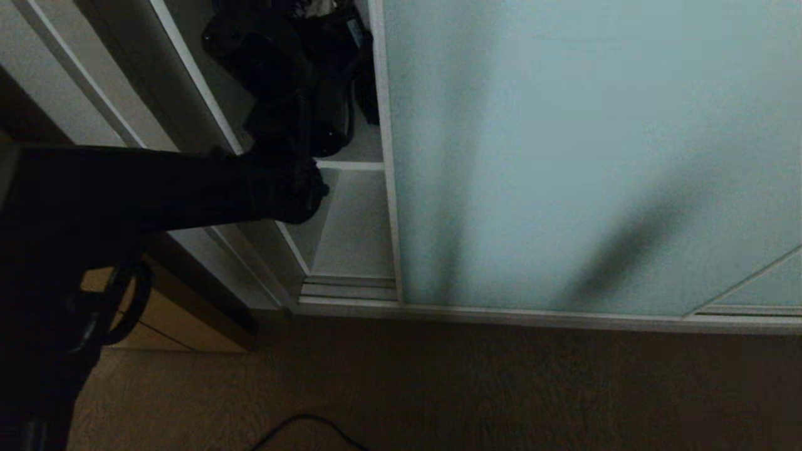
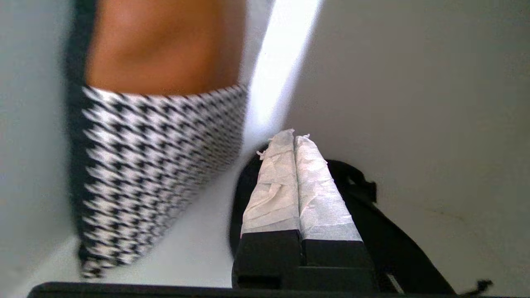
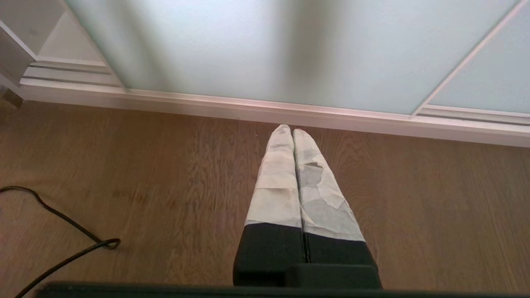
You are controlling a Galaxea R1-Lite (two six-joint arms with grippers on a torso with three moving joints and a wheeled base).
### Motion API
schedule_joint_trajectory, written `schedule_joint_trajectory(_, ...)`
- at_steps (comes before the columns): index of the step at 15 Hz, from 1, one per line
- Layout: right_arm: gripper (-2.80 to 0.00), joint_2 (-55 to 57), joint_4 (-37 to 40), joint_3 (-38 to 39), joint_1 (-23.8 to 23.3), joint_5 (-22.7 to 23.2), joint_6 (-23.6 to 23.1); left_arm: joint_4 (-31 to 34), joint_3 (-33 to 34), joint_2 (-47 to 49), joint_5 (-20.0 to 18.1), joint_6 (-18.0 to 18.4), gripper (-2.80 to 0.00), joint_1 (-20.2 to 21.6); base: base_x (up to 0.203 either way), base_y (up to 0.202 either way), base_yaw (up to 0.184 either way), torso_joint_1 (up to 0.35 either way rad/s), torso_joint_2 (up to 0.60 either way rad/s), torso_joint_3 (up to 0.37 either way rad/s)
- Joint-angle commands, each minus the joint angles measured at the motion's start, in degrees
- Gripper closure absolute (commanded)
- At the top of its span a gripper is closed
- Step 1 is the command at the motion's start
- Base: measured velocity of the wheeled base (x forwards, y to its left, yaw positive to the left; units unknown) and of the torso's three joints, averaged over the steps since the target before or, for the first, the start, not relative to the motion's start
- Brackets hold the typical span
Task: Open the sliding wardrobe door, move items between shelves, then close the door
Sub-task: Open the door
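Houndstooth bag (image 2: 157,174) with the orange top stands upright on the pale shelf (image 2: 198,248), just beside the left gripper (image 2: 295,138), whose taped fingers are pressed together over a black strap (image 2: 364,207). Sliding wardrobe door (image 1: 589,156) leaves only a narrow gap at the compartment's left; the right gripper (image 3: 293,131) hangs pressed together above the floor (image 3: 165,186).

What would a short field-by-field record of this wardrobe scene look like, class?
Door: sliding wardrobe door slid aside, left compartment open
Left gripper: left gripper shut, empty, over a black strap, inside the wardrobe
Nearby item: houndstooth bag with orange top, beside the left gripper
Right gripper: right gripper shut, empty, over the wooden floor
Shelf: shelf
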Motion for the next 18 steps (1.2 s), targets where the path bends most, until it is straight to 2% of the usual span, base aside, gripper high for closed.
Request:
schedule_joint_trajectory(1, 0.0, 0.1, 0.0, 0.0, 0.0, 0.0, 0.0, -0.1, -1.2, 2.9, 0.0, 0.1, 0.0, -0.9, 0.0, 0.0, 0.0, 0.0, 0.0, 0.0)
schedule_joint_trajectory(13, 0.0, 0.0, 0.0, 0.0, 0.0, 0.0, 0.0, -0.8, -1.2, 5.7, 0.2, 0.1, 0.0, -10.2, 0.0, 0.0, 0.0, 0.0, 0.0, 0.0)
schedule_joint_trajectory(16, 0.0, 0.1, 0.0, 0.0, 0.0, 0.0, 0.0, -0.6, -1.0, 2.8, 1.0, 0.2, 0.0, -10.1, 0.0, 0.0, 0.0, 0.0, 0.0, 0.0)
schedule_joint_trajectory(18, 0.0, 0.0, 0.0, 0.0, 0.0, 0.0, 0.0, -0.3, 0.9, -2.5, 4.2, 1.5, 0.0, -8.9, 0.0, 0.0, 0.0, 0.0, 0.0, 0.0)
